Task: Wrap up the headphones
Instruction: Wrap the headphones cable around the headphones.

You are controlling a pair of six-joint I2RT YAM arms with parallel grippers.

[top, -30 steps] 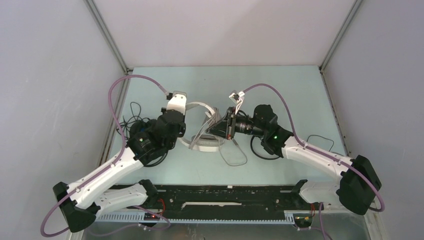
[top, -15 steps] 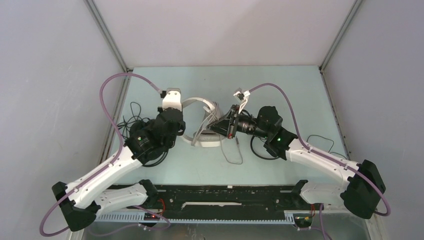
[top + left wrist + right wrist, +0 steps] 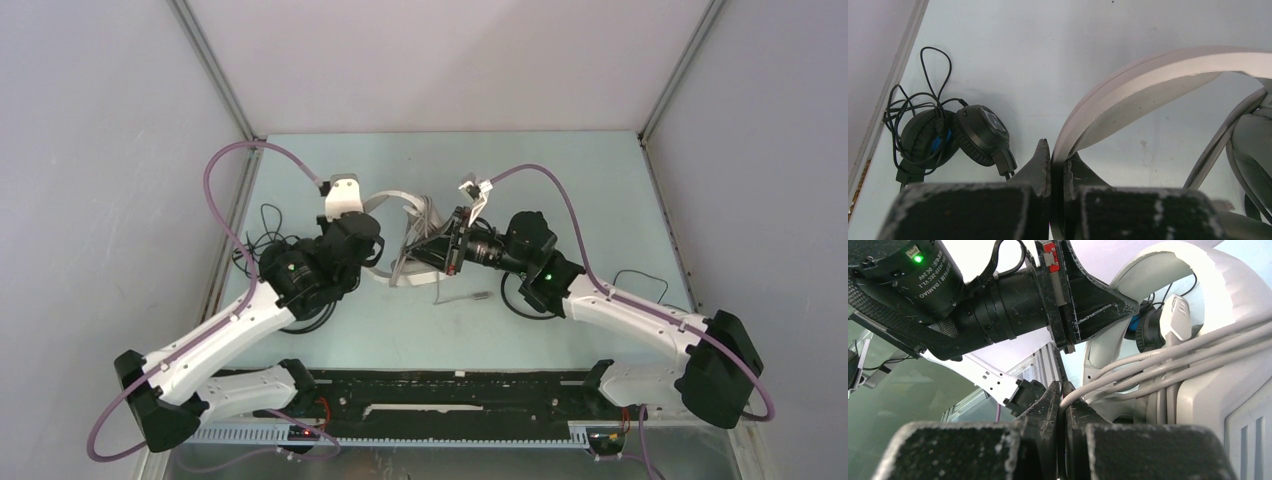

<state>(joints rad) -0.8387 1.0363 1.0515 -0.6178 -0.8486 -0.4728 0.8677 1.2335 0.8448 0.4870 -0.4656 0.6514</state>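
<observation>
- Pale green flat tabletop [image 3: 560,180]: everything but the white-grey headphones sits on it, grey walls on three sides.
- Large white-grey over-head headphones with a wide flat plastic headband [image 3: 408,276]: held up over the middle of the table, between my two wrists. From the top camera the headband arcs above the surface, with the ear cups toward my right wrist.
- Black over-head headphones with blue inner lining [image 3: 955,137]: flat on the table at the left edge, near the wall. Their thin black cord lies in a loose tangle around and behind them. Well apart from the white-grey set, and I'm not touching them.
- Slim dark set [image 3: 525,303]: mostly hidden under my right forearm. A thin black cord loops out on the table to the right of that arm. Can't tell more.
- Left gripper [image 3: 1057,161]: fingers together, clamped on the thin edge of the white-grey headband, which curves up and away to the right from the pinch.
- Right gripper [image 3: 1062,396]: fingers together, pinching the thin grey rubber cable [image 3: 1148,369] of the white-grey set, close up against the ear cup.
- That grey cable runs in several parallel turns across the ear cup and the band stem beside it.
- Small grey plug end [image 3: 481,296]: lies on the table just in front of my right wrist.
</observation>
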